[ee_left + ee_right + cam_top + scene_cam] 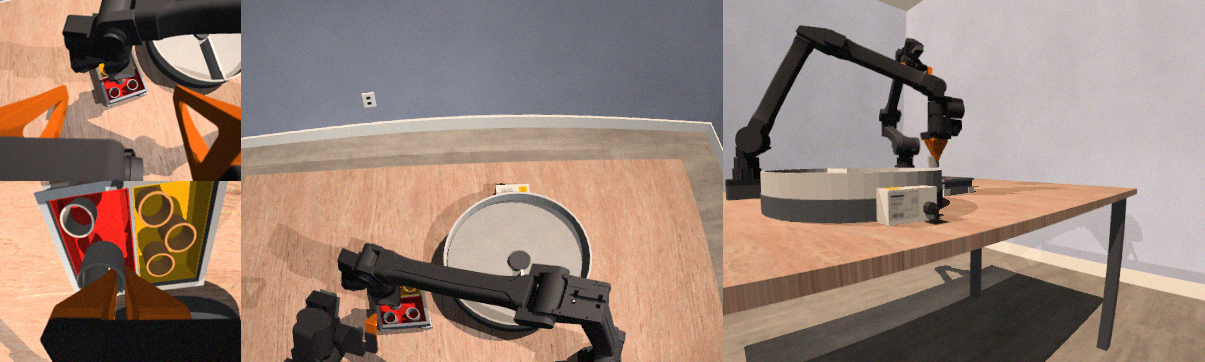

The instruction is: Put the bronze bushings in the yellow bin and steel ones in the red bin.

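My right gripper [120,271] [937,158] is shut on a grey steel bushing [103,254] [933,162], which hangs above the red bin [115,221]. Two steel bushings stand in the red bin, seen in the top view and the left wrist view; in the right wrist view one [90,204] shows and the held bushing seems to cover the other. Three bronze bushings stand in the yellow bin [183,209]. My left gripper [120,90] is open and empty, high in front of the bins. No bushing shows on the turntable [481,235] [843,185] [178,61]; my right arm hides part of it.
The right arm [456,282] [182,20] reaches across the turntable to the bins. A white box [512,189] [903,205] stands against the turntable's far side, with a small black object [933,211] at its end. The left arm [313,332] is close beside the bins.
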Motion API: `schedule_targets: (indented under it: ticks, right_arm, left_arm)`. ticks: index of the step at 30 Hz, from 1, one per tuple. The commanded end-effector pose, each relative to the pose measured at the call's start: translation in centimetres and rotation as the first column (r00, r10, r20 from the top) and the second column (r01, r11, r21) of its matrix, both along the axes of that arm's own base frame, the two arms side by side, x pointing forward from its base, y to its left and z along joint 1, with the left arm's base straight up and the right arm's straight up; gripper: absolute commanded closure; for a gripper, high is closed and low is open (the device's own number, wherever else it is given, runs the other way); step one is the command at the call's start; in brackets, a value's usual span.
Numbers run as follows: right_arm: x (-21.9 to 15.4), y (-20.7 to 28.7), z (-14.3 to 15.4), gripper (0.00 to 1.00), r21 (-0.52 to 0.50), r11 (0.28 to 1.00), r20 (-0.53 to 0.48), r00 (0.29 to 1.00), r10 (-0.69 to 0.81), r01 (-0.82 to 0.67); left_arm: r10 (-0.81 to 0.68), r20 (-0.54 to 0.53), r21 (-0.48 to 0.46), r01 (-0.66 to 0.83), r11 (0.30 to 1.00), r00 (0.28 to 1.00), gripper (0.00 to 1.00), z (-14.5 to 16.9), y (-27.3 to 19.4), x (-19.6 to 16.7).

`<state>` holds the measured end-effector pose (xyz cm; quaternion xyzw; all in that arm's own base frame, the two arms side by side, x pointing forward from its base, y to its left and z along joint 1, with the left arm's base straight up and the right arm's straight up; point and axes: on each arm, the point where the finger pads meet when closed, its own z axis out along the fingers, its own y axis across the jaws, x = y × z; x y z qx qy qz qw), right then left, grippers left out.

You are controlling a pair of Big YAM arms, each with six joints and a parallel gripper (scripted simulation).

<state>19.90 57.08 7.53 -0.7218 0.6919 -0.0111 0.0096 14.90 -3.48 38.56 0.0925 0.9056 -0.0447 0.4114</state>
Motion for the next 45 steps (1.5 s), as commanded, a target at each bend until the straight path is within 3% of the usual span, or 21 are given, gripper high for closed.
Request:
schedule_targets:
  ticks: [1,9,10,20,26,30,42,44,45]
  right_arm:
    - [0.7,1.5,2.1,1.0,0.064,0.998,0.022,1.0,-0.007,0.006]
    - [0.7,1.4,0.3,1.0,0.051,0.999,0.017,1.0,-0.007,0.006]
    - [0.3,0.4,-1.4,1.0,0.02,1.0,0.007,1.0,-0.006,0.006]
    - [0.8,0.1,-5.8,1.0,0.018,1.0,0.006,1.0,-0.015,0.015]
    - [0.8,1.0,-5.1,1.0,0.055,0.998,0.019,1.0,-0.009,0.008]
    - [0.4,-0.1,-6.5,1.0,0.029,1.0,0.01,1.0,-0.009,0.009]
    - [0.4,0.6,-5.9,1.0,0.033,0.999,0.01,1.0,-0.005,0.005]
    - [0.4,0.6,-5.9,0.82,0.033,0.999,0.01,1.0,-0.005,0.005]
    - [0.5,1.4,-4.2,0.82,0.063,0.998,0.02,1.0,-0.003,0.002]
  left_arm:
    - [-0.01,0.044,0.003,0.01,1.0,0.999,0.0,2.9,0.3,0.0]
    - [-0.01,0.044,0.003,0.01,1.0,0.999,0.0,2.9,0.3,0.0]
    - [-0.01,0.044,0.003,0.01,1.0,0.999,0.0,2.9,0.3,0.0]
    - [-0.01,0.044,0.003,0.01,1.0,0.999,0.0,2.9,0.3,0.0]
    - [-0.01,0.044,0.003,0.01,1.0,0.999,0.0,2.9,0.3,0.0]
    - [-0.01,0.044,0.003,0.01,1.0,0.999,0.0,2.9,0.3,0.0]
    - [-0.01,0.044,0.003,0.01,1.0,0.999,0.0,2.9,0.3,0.0]
    - [-0.01,0.044,0.003,0.01,1.0,0.999,0.0,2.9,0.3,0.0]
    - [-0.01,0.044,0.003,0.01,1.0,0.999,0.0,2.9,0.3,0.0]
